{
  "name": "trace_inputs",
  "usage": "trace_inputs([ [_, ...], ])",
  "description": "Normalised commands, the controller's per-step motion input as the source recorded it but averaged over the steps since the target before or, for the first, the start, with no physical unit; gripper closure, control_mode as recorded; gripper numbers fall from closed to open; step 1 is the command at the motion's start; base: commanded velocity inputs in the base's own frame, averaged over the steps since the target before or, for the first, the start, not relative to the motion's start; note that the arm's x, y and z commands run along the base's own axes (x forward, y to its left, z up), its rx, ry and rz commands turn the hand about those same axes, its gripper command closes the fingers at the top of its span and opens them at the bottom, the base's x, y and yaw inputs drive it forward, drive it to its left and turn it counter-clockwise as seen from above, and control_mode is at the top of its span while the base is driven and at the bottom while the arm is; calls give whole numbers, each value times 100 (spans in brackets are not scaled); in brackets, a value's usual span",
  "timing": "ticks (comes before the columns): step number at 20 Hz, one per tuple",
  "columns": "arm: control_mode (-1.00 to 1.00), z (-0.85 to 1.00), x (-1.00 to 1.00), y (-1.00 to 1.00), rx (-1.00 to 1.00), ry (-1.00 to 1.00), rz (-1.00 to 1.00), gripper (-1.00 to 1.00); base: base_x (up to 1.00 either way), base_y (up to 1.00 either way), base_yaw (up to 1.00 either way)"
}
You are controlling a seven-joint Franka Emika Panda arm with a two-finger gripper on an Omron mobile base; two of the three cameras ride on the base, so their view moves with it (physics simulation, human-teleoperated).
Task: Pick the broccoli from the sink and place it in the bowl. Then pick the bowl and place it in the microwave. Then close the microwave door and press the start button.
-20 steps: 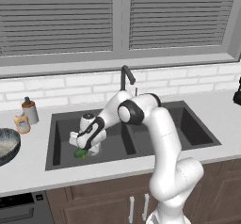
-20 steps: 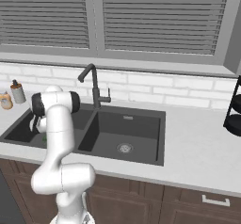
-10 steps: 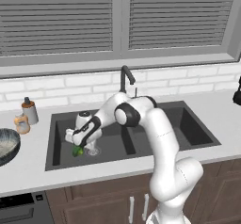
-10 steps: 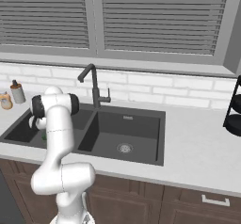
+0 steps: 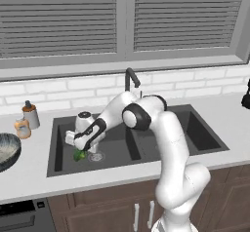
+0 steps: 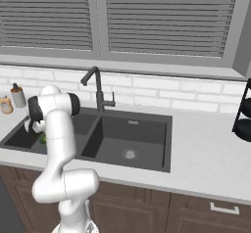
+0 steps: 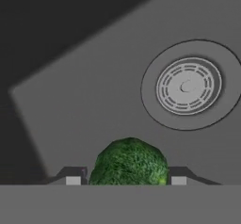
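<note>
Hand view looks down onto the grey floor of the sink's left basin, where the broccoli (image 7: 129, 162) sits between the two dark fingertips (image 7: 73, 177) of the tool (image 7: 125, 180), one tip on each side of the green floret and hard against it; the jaws stand narrowed around it, though whether they truly grip it I cannot tell. A round metal drain (image 7: 188, 85) lies on the basin floor beyond the floret. In the left base view the white arm reaches down and left into the left basin of the sink (image 5: 200, 128), the tool (image 5: 78, 150) low over the broccoli (image 5: 79, 155) just beside the drain (image 5: 96, 156). A dark gooseneck faucet (image 5: 130, 79) rises behind the sink. On the worktop (image 5: 29, 172) at far left, the bowl (image 5: 7, 149) stands well apart from the sink, with two small bottles (image 5: 27, 119) behind it. In the right base view a bit of green, the broccoli (image 6: 42, 139), peeks past the arm in the left basin.
</note>
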Motion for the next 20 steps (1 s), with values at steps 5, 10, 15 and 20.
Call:
trace_inputs([
  [5, -100, 100, -55, 0, 3, -31, -10, 100, 0, 0, 0],
  [10, -100, 100, -50, -1, 5, -20, -12, 100, 0, 0, 0],
  [15, -100, 100, -58, -22, 1, 0, -13, 100, 0, 0, 0],
  [20, -100, 100, -45, -54, 5, 6, -7, 100, 0, 0, 0],
])
